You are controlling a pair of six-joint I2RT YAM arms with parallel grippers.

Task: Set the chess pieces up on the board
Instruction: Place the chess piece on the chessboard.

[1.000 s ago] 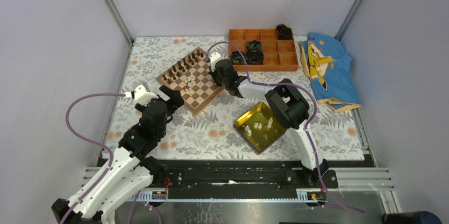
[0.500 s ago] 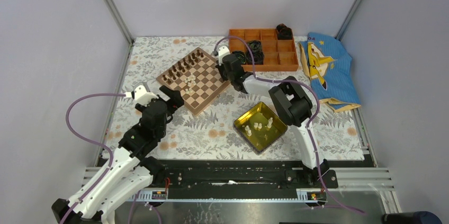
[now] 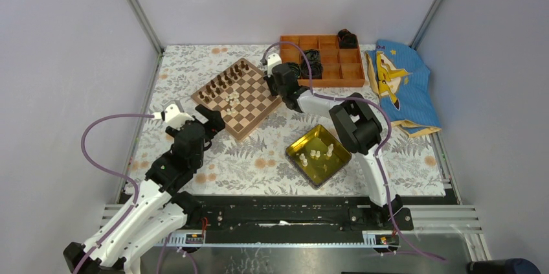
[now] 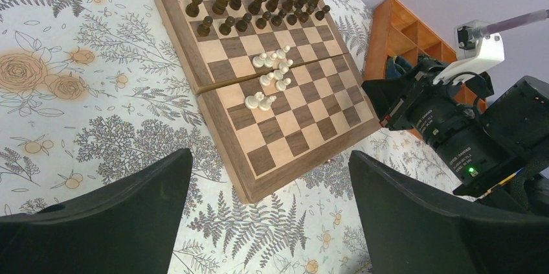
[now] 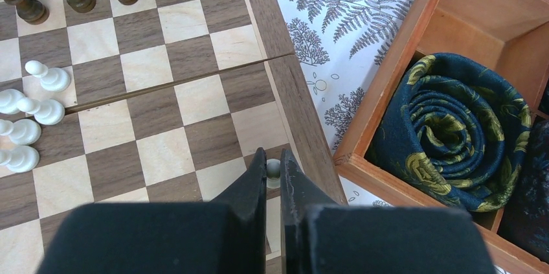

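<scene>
Now my right pincer (image 5: 272, 160) is squeezed tight on one little white chess piece (image 5: 273, 170), bottom middle, over the board (image 5: 188, 102); my left pincer (image 4: 270, 157) is spread wide, holding nothing.

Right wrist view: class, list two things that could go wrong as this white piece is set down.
The white piece sits only at the tips of the right fingers, over the board's edge squares; it may slip or topple onto the border.
The loose white pieces crowd mid-board; a sideways sweep could knock them over.
</scene>
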